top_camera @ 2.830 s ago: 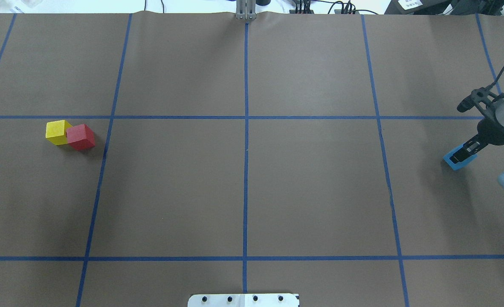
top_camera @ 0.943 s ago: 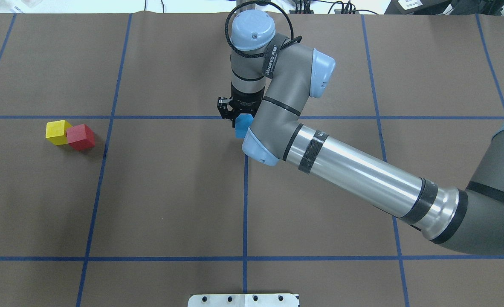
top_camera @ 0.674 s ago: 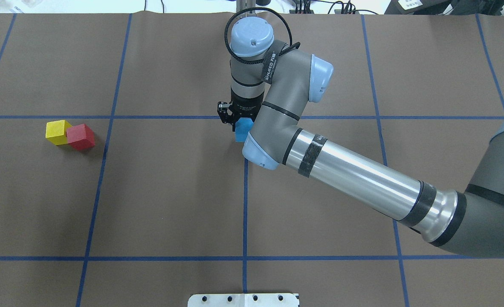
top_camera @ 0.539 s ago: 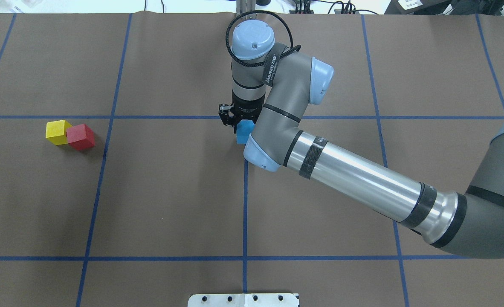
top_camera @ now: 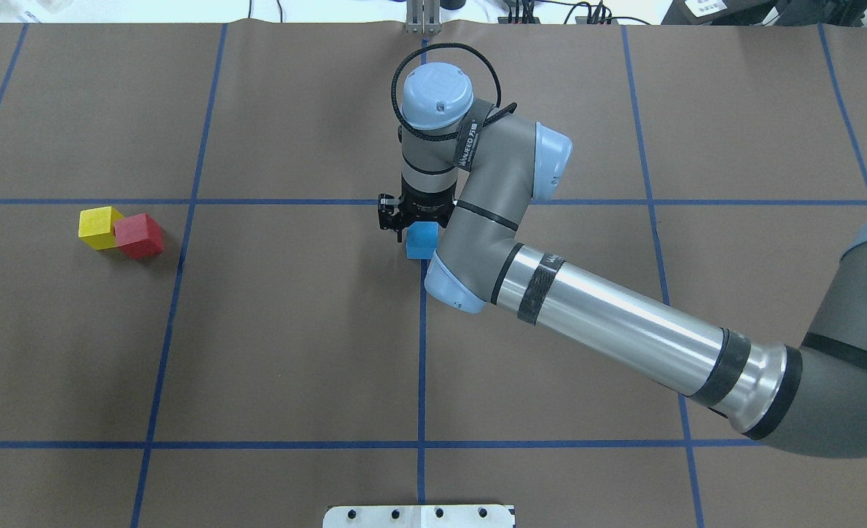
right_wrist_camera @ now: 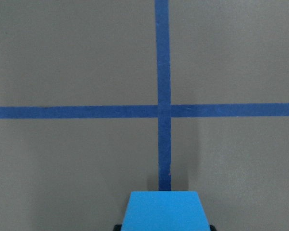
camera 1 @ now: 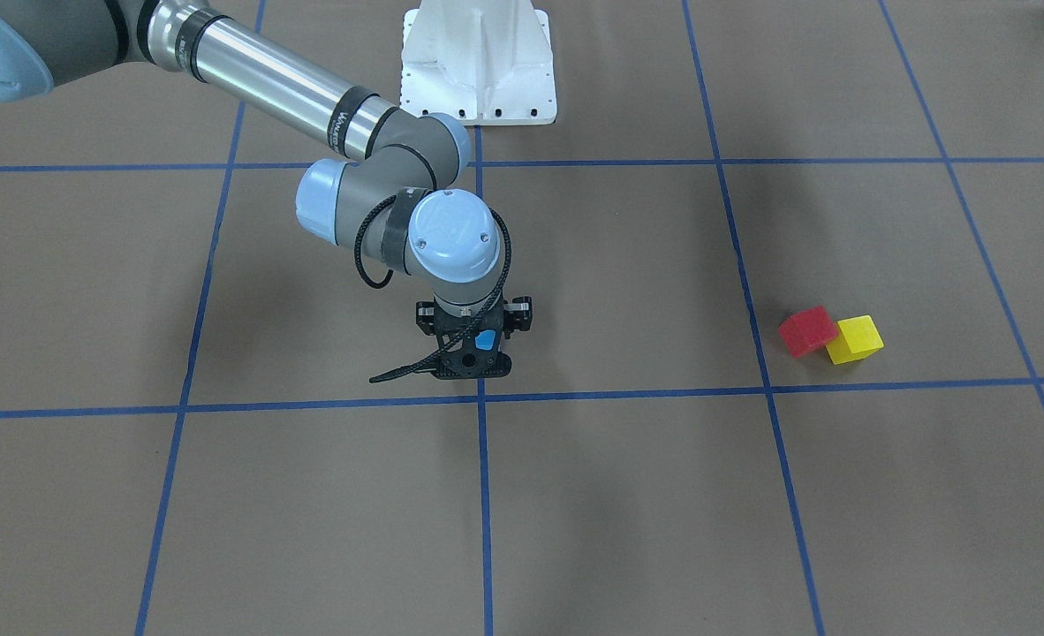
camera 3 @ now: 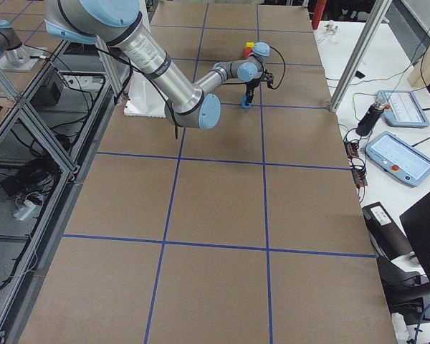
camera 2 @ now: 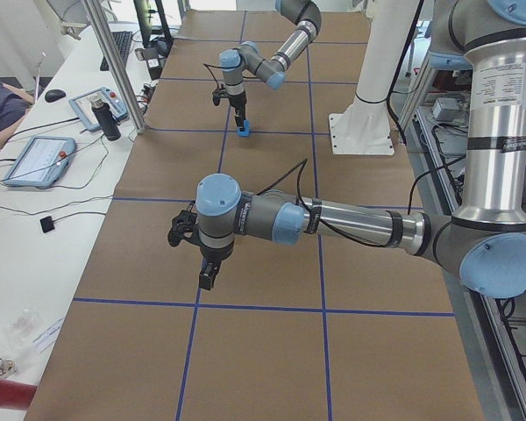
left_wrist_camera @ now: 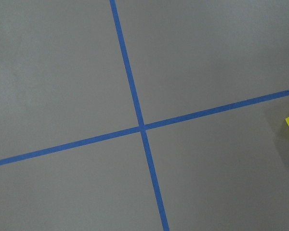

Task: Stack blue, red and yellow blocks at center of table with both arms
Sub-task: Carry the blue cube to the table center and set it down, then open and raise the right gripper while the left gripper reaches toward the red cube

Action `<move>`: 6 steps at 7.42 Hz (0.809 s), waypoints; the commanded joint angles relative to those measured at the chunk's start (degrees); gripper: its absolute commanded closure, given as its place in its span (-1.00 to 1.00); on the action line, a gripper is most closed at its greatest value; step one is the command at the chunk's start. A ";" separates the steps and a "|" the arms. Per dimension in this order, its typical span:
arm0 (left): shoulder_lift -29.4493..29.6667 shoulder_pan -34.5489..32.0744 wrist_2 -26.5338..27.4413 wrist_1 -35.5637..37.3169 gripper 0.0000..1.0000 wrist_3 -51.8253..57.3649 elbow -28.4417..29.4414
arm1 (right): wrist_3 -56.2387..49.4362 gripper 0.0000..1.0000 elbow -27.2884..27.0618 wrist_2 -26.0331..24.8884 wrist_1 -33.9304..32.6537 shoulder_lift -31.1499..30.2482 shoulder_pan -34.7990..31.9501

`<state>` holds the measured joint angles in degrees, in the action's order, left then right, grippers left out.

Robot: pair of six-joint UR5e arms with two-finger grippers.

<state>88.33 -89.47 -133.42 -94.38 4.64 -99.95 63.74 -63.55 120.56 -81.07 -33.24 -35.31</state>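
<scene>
The table (top_camera: 294,330) is matte brown, ruled into a grid by thin blue tape lines (top_camera: 422,367). The light blue block (top_camera: 422,240) is brighter and paler than the tape; the red block (top_camera: 138,235) and the yellow block (top_camera: 99,227) are plain, unpatterned. The right arm (top_camera: 609,330) is grey and polished silver with black bands and light-blue joint caps; the right gripper (camera 1: 478,360) is black. The pedestal base (camera 1: 478,71) is white

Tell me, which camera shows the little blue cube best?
The overhead exterior view: the blue cube shows nearly whole there, its top and one side. The right wrist view shows it large but cut off at the bottom; the front view shows only a sliver; both side views show a tiny speck. The left wrist view misses it.
</scene>
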 commanded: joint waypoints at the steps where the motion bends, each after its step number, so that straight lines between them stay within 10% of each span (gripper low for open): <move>1: 0.17 0.00 0.00 0.16 -1.00 -0.16 0.02 | -0.02 -0.98 -1.04 -0.07 0.56 0.01 -0.98; 4: 3.15 2.70 0.09 0.86 -1.00 -4.51 -0.68 | 0.34 -0.99 -5.61 4.32 -1.01 -1.21 -6.42; 6: 5.18 13.20 0.96 0.60 -1.00 -31.23 -7.06 | -1.50 -0.99 -11.21 5.99 -4.52 -4.53 -10.81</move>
<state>92.38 -83.22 -133.07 -93.79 -11.25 -102.93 63.34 -70.88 125.30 -83.57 -35.34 -43.26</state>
